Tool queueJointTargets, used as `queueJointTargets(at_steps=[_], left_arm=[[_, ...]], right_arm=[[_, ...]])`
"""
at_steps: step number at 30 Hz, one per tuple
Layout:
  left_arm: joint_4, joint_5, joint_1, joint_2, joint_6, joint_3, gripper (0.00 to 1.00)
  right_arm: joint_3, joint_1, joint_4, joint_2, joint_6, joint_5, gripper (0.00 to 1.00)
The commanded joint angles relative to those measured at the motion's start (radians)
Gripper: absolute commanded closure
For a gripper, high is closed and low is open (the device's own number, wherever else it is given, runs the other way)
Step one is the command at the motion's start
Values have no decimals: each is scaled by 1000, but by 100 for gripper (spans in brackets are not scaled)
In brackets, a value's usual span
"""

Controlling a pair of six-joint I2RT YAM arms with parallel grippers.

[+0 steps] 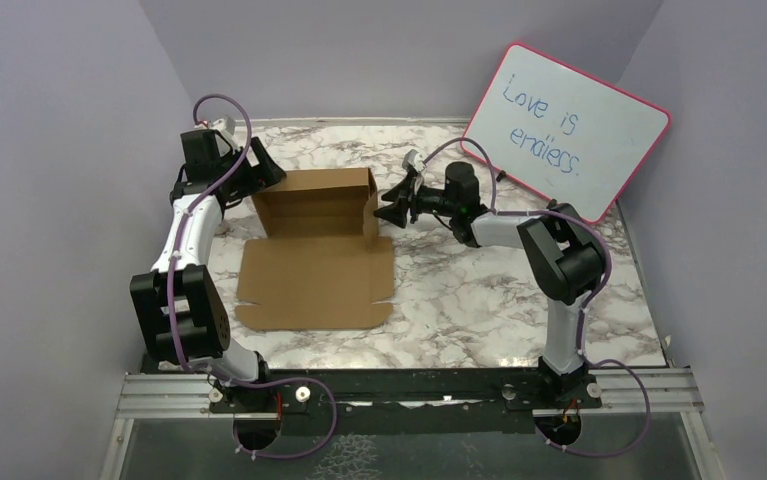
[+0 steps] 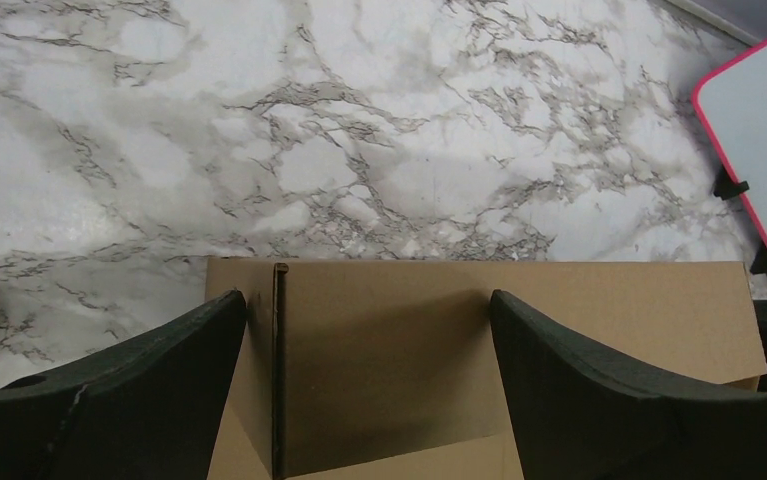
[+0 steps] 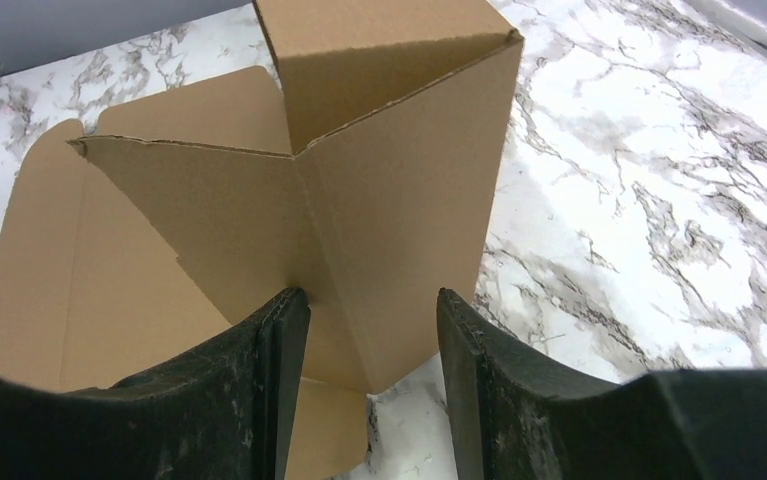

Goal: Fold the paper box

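On the left half of the marble table (image 1: 479, 290) lies the paper box (image 1: 319, 275), half formed. Its large near panel is flat on the tabletop, while the far part stands upright as a back wall with short side walls at its left and right ends.

The left gripper (image 1: 267, 176) is at the far left corner of the standing part. In its wrist view the left gripper (image 2: 367, 300) has its jaws spread wide apart, with the top edge of the cardboard (image 2: 519, 320) running across between and beyond them; neither finger is seen pinching it.

The right gripper (image 1: 391, 205) sits just beside the right end wall, pointing left at it. In its own camera the right gripper (image 3: 371, 298) has its jaws partly apart, facing the folded corner of the box (image 3: 399, 200). Whether its left finger (image 3: 284, 340) touches the cardboard cannot be told.

A pink-framed whiteboard (image 1: 569, 130) with blue handwriting leans at the far right of the table.
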State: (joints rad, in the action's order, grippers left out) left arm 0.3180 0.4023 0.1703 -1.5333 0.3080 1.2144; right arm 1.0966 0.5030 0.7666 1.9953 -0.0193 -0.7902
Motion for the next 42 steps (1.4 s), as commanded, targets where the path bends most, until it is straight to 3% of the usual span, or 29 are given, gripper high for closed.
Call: queueJointTargets(at_steps=[1,9,21,34,42], left_arm=[[18,130,0,10,39,-56,10],[-48,237,-17,78,118,-173,12],[-52,245,-122,205,150,-292,12],[-36,167,-168,182,59,-296,12],[10,64,-169,190,19,-176,8]], right_arm=[[5,6,57,8,13,7,44],[-112,6,120,-58,16,73,44],[-282,6,164,-207,-2,192,44],[-370,6,218,-250,-52,305,44],[-354,6,230,-220,-35,288,44]])
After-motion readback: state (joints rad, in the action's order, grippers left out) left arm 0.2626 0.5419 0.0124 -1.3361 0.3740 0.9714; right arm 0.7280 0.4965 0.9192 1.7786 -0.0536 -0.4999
